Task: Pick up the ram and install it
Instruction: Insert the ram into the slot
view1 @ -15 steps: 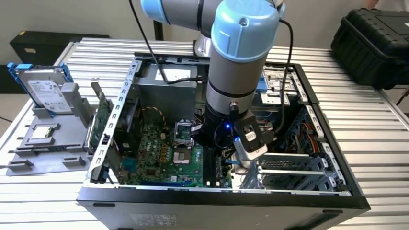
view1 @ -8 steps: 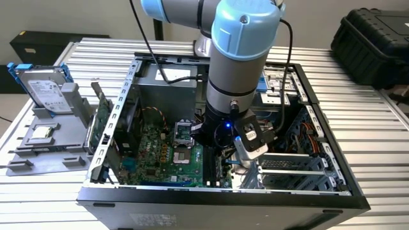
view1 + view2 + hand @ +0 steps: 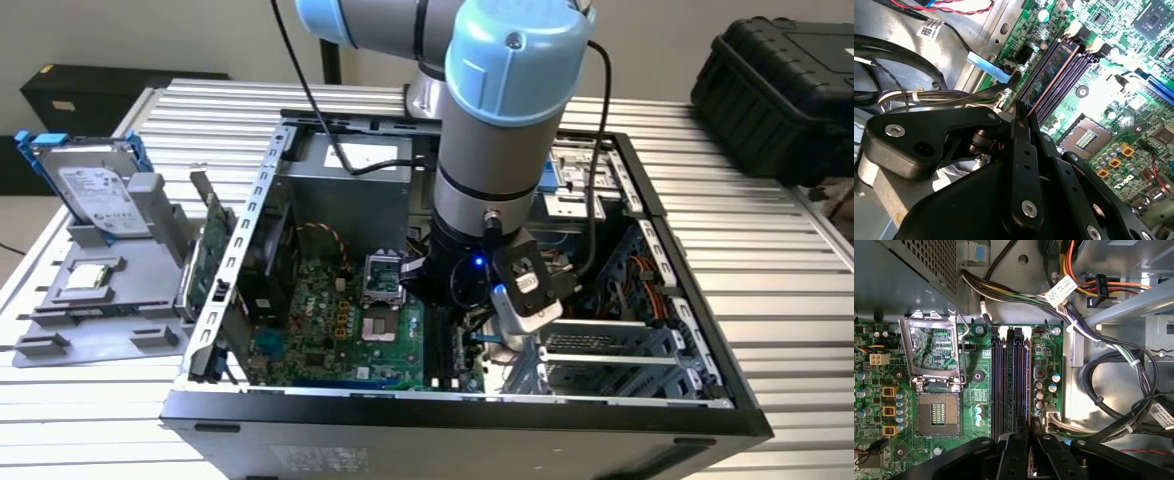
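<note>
The ram (image 3: 1053, 67) is a dark blue-green stick standing on edge in one of the motherboard's memory slots (image 3: 1004, 375). In the first wrist view the ram (image 3: 1010, 370) shows edge-on as a thin dark strip. My gripper (image 3: 1026, 114) is down inside the open computer case (image 3: 267, 200), at the stick's near end. Its black fingers (image 3: 1021, 150) stand close together with the stick's end running in between them. In the first wrist view the gripper (image 3: 1029, 432) sits right over the slots. In the exterior view the arm's wrist (image 3: 487, 250) hides the fingers.
An empty processor socket (image 3: 936, 412) lies beside the slots. Cable bundles (image 3: 1104, 355) run along the other side. Outside the case, at the exterior view's left, stand a silver hard drive in a blue frame (image 3: 94, 185), a green expansion card (image 3: 210, 250) and a grey holder (image 3: 94, 300).
</note>
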You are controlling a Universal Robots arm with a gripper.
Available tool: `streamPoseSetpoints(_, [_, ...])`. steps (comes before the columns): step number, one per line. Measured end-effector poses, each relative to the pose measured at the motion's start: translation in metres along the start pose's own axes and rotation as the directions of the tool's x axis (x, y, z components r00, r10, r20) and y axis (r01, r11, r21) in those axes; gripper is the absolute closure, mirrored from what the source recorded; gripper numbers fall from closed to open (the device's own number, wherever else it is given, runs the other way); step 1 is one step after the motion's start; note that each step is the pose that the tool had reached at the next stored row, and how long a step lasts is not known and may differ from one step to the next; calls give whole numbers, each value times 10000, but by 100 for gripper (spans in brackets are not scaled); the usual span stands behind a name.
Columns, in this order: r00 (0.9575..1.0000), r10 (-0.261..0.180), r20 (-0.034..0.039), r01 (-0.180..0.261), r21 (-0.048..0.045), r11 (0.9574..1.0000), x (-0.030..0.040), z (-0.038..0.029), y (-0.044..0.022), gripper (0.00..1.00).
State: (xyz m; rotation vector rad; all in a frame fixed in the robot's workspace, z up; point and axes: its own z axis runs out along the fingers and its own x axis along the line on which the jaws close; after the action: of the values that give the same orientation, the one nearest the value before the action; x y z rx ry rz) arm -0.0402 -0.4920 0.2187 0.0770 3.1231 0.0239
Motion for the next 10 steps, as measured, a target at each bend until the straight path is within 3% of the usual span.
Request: streamPoseSetpoints(10, [10000,14,2,-14,-11,10000,0,32,-1,100])
